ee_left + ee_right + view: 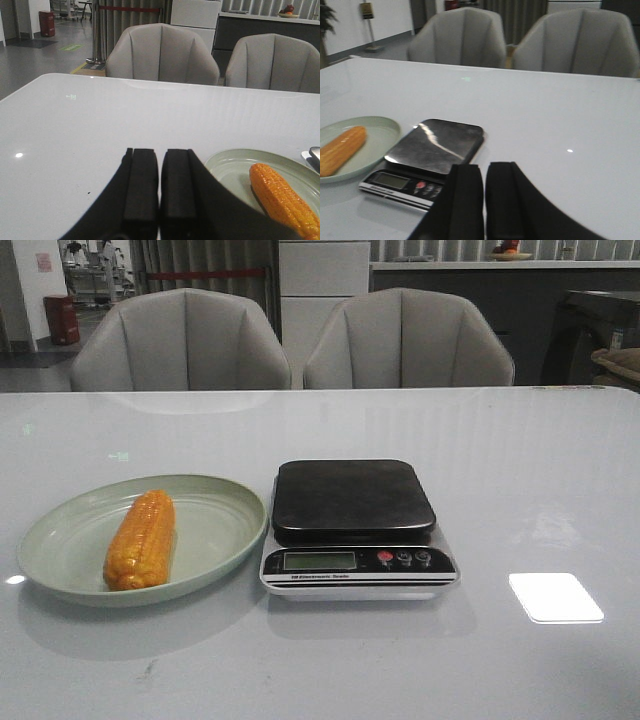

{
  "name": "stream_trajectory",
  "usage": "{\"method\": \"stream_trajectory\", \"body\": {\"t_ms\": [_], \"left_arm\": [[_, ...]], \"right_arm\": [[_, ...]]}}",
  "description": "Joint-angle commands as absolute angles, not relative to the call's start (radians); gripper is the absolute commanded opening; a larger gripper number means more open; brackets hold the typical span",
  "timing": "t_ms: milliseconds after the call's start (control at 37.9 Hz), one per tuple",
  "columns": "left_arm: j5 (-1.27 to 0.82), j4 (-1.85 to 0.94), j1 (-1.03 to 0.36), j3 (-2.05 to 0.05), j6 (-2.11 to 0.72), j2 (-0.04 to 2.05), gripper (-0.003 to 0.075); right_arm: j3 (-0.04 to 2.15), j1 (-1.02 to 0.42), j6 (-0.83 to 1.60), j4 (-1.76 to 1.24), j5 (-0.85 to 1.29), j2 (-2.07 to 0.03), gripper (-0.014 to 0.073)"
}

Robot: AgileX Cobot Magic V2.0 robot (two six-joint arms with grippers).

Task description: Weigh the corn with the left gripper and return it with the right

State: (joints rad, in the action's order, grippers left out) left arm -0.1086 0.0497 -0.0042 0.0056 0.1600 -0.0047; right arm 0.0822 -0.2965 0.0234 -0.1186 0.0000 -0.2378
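Observation:
The orange-yellow corn point(141, 539) lies lengthwise on a pale green plate point(215, 508) at the table's front left. It also shows in the left wrist view point(282, 199) and the right wrist view point(341, 149). A kitchen scale point(353, 525) with a dark pan stands just right of the plate, nothing on it. Neither gripper shows in the front view. My left gripper point(159, 151) is shut and empty, over bare table left of the plate point(229, 170). My right gripper point(484, 166) is shut and empty, near the scale point(436, 142) on its right.
Two grey chairs point(183, 341) point(408, 341) stand behind the far table edge. A bright light patch point(555, 597) lies on the white table right of the scale. The scale's display and buttons point(403, 558) face the front edge.

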Motion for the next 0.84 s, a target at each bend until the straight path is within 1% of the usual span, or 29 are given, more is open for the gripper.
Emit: {"method": "stream_trajectory", "body": {"t_ms": [0, 158, 316, 817], "left_arm": [[-0.025, 0.040, -0.010, 0.037, 0.158, -0.025, 0.0114], [-0.025, 0.040, -0.010, 0.037, 0.158, -0.025, 0.0114], [-0.025, 0.040, -0.010, 0.037, 0.158, -0.025, 0.0114], [-0.025, 0.040, -0.010, 0.037, 0.158, -0.025, 0.0114]], "right_arm": [[0.065, -0.197, 0.030, -0.112, -0.129, -0.229, 0.0193], [-0.026, -0.069, 0.030, -0.111, -0.148, -0.105, 0.0193], [-0.036, -0.045, 0.030, -0.108, -0.065, 0.035, 0.0193], [-0.036, -0.047, 0.030, -0.108, -0.061, 0.028, 0.0193]]}}
